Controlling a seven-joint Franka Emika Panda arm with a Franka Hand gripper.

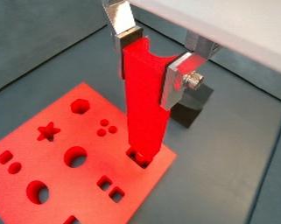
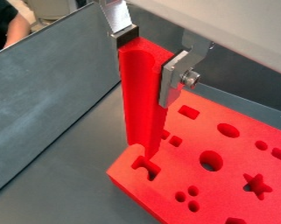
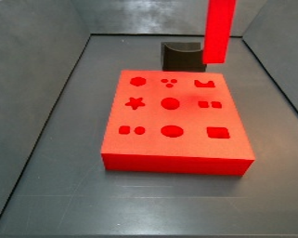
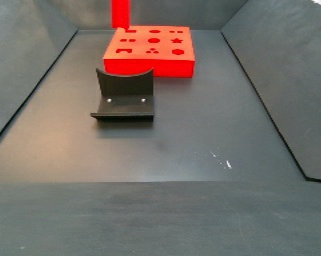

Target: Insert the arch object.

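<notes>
- We see one red board (image 3: 176,125) on the table (image 3: 52,186), a dark grey notched block (image 3: 181,54) just behind it — nothing else.
- The gripper (image 1: 154,63) clamps the arch object (image 1: 147,101) upright, its lower end above a board cutout.
- Side views hide the gripper; both wrist views show it.

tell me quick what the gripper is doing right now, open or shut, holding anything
Gripper: shut on the arch object, held upright with its lower end above the red board.
</notes>
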